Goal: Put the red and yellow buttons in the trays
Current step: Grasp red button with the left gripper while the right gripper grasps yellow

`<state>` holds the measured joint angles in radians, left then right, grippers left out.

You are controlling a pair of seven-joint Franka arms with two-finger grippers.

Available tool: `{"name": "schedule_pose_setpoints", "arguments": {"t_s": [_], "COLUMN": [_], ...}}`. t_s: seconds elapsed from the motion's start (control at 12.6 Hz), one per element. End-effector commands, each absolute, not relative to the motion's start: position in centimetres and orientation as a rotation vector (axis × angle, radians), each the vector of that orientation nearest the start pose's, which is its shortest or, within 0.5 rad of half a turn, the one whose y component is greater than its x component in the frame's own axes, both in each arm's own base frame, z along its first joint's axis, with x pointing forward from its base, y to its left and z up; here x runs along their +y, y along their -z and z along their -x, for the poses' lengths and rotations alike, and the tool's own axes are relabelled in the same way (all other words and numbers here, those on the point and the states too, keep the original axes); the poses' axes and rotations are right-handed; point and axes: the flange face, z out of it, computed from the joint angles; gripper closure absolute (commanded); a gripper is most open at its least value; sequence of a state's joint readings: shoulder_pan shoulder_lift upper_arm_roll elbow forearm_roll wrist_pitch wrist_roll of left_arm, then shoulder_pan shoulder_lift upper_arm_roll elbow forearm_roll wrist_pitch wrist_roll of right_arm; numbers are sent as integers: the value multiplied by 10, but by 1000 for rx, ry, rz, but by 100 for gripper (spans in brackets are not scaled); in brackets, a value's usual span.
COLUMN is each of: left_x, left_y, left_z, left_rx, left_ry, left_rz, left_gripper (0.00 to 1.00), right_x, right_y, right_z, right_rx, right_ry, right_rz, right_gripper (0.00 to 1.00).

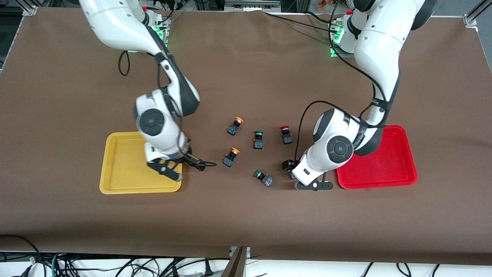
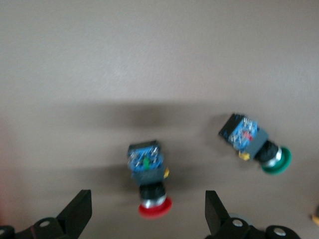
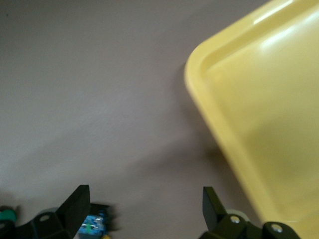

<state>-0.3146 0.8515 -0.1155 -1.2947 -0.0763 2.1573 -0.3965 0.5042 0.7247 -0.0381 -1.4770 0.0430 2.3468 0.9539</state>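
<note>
- So far, both trays look empty, so none of the 4 buttons is put away yet.
- The yellow tray (image 1: 115, 169) sits at the right arm's end of the bench (image 1: 246, 215). The red tray (image 1: 388, 169) sits at the left arm's end.
- Between the trays lie the buttons. 1 yellow button (image 1: 235, 126) is farther from the front camera, and the other yellow button (image 1: 230, 157) is nearer to it.
- 1 red button (image 1: 286, 135) lies nearer the red tray than the yellow buttons do. The other red button (image 2: 148, 183) lies right under the left pincer, on its side on the bench, seen best in the left wrist view.
- 2 green buttons are there too, 1 in the middle (image 1: 258, 139) and 1 nearer the front camera (image 1: 263, 178). They are not part of the job.
- The left pincer (image 2: 148, 211) is low over the bench beside the red tray. Its fingers are spread wide, 1 on each side of the red button, and not touching it. I think it is about to pinch that button.
- The right pincer (image 3: 144, 204) hangs over the bench just beside a corner of the yellow tray. Its fingers are spread too, and they hold nothing.
- All 4 buttons are left to do: 2 red and 2 yellow.
</note>
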Motion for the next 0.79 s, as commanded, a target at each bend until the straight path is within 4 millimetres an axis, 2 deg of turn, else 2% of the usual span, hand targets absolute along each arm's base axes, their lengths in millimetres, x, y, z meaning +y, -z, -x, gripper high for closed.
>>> {"name": "schedule_pose_setpoints", "arguments": {"t_s": [0.0, 0.4, 0.47, 0.63, 0.71], "left_x": [-300, -305, -305, -302, -300], "left_y": [-207, -200, -196, -179, -173], "left_z": [-694, -692, -692, -688, -686], "left_rx": [-123, -113, -113, -100, -61], "left_ry": [-53, -22, -18, -52, -47], "left_rz": [3277, 3283, 3282, 3267, 3237], "left_gripper": [0, 0, 9, 43, 54], "right_x": [372, 417, 425, 432, 436], "right_y": [-251, -216, -211, -204, -200], "right_z": [-657, -638, -635, -632, -630], "right_rx": [839, 827, 821, 835, 827], "right_ry": [211, 241, 240, 238, 237], "right_rz": [2905, 2945, 2946, 2942, 2943], "right_gripper": [0, 0, 0, 0, 0]}}
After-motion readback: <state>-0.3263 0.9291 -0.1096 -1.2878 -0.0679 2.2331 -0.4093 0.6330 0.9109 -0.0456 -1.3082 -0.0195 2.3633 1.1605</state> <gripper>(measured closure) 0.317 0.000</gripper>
